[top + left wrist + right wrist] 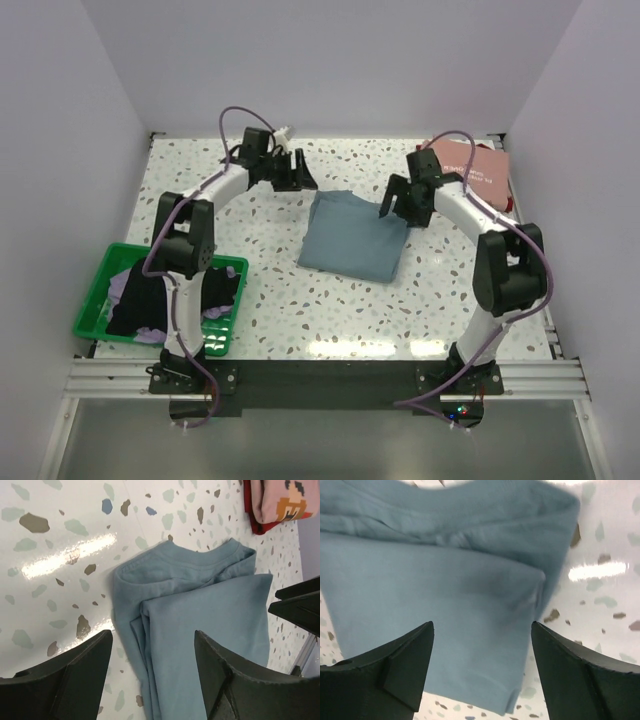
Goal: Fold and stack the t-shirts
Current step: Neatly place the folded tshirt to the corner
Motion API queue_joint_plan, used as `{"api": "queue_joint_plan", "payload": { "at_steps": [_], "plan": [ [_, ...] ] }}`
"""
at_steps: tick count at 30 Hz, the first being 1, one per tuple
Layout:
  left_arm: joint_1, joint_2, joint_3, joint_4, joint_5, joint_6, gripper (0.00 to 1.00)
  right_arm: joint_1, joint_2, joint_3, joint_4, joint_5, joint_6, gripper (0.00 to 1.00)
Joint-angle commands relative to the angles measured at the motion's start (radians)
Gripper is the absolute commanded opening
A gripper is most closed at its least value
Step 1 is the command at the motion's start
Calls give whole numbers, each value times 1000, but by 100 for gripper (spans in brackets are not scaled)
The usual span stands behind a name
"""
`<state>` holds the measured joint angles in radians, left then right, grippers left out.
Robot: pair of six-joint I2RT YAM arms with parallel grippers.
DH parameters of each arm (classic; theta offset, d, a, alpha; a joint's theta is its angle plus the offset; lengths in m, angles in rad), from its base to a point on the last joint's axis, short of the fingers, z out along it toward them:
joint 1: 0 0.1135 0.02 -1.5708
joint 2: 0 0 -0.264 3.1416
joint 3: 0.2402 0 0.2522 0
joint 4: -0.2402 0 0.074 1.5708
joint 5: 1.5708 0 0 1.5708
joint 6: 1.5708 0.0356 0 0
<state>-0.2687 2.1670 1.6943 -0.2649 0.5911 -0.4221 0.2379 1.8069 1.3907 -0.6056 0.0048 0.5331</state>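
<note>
A folded grey-blue t-shirt lies in the middle of the table; it also shows in the left wrist view and the right wrist view. My left gripper is open and empty, just above the shirt's far left corner. My right gripper is open and empty, above the shirt's far right corner. A folded pink t-shirt with a printed graphic lies on a dark red one at the far right. Black and lavender shirts lie in the green basket.
The green mesh basket stands at the near left beside the left arm's base. White walls close the table on three sides. The terrazzo table top runs to a metal rail at the near edge.
</note>
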Motion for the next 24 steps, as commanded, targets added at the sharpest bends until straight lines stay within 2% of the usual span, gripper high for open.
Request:
{"api": "queue_joint_plan", "payload": {
  "at_steps": [1,5,8,18,24],
  "plan": [
    [3,-47,-59,-25,-10,77,71,-34,-113,-145,122,-127,42,82],
    [3,-39,-117,-40,35,109,72,-66,-170,-329,230,-224,70,89],
    [0,-32,-145,-40,70,121,72,-83,-182,-402,293,-262,73,92],
    [-6,36,-174,21,182,109,73,-167,-155,-542,492,-365,91,93],
    [-26,83,-170,21,182,108,73,-187,-95,-571,535,-407,70,93]
  ]
}}
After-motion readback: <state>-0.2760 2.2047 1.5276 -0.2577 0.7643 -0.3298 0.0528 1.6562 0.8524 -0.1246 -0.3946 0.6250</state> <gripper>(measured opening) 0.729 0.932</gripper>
